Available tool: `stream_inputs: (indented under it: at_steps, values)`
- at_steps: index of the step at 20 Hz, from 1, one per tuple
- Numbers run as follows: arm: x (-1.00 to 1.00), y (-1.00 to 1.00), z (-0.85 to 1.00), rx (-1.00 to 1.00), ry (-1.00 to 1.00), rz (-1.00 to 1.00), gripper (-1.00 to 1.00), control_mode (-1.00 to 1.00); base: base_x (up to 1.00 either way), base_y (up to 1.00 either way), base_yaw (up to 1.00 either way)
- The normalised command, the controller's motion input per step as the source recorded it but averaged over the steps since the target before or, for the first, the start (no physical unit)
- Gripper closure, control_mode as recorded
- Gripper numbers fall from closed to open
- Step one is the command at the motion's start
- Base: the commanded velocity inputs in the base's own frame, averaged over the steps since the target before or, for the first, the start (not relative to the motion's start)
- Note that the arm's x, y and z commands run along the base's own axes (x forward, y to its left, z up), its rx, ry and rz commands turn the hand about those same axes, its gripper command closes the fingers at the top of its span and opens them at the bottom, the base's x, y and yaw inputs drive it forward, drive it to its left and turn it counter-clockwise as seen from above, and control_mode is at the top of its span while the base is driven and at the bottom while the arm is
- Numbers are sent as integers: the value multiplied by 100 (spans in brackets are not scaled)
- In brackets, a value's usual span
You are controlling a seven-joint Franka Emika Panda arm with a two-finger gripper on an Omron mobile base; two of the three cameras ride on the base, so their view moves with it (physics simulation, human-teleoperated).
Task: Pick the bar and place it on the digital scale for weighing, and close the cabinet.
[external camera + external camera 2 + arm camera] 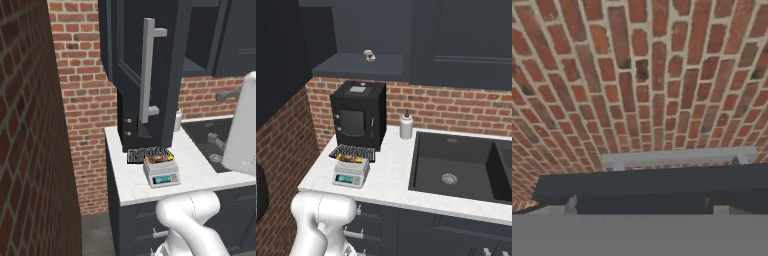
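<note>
The reddish-brown bar [159,159] [351,160] lies flat on the platform of the light-grey digital scale [161,173] [350,173], whose teal display is lit. The scale sits near the counter's front left. The dark cabinet door [132,45] stands swung out over the counter, its long grey handle [147,70] facing the left base camera. In the hand view the same handle [677,157] runs across the picture above the door's dark edge [652,186], with brick wall behind it. My gripper [646,209] is open, its tips wide apart, nothing between them, close to that door edge.
A dark ribbed tray [137,156] [353,151] lies just behind the scale, in front of a black boxy appliance [358,117]. A white bottle [406,125] stands by the black sink [456,165]. A small object [370,55] rests on the open cabinet shelf. A brick wall [30,150] closes the left.
</note>
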Motion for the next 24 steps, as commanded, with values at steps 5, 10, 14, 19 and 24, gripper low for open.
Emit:
stream_inputs:
  at_steps: [5,10,14,19,24]
  values:
    - [-44,56,-1,22,7,0,-100,-100,0,0,0]
    - [-1,66,-24,9,10,-1,-100,-100,0,0,0]
    - [33,62,-28,0,15,-8,-100,-100,0,0,0]
    - [33,40,-13,0,3,-6,-100,-100,0,0,0]
    - [21,19,-5,0,5,-1,-100,-100,0,0,0]
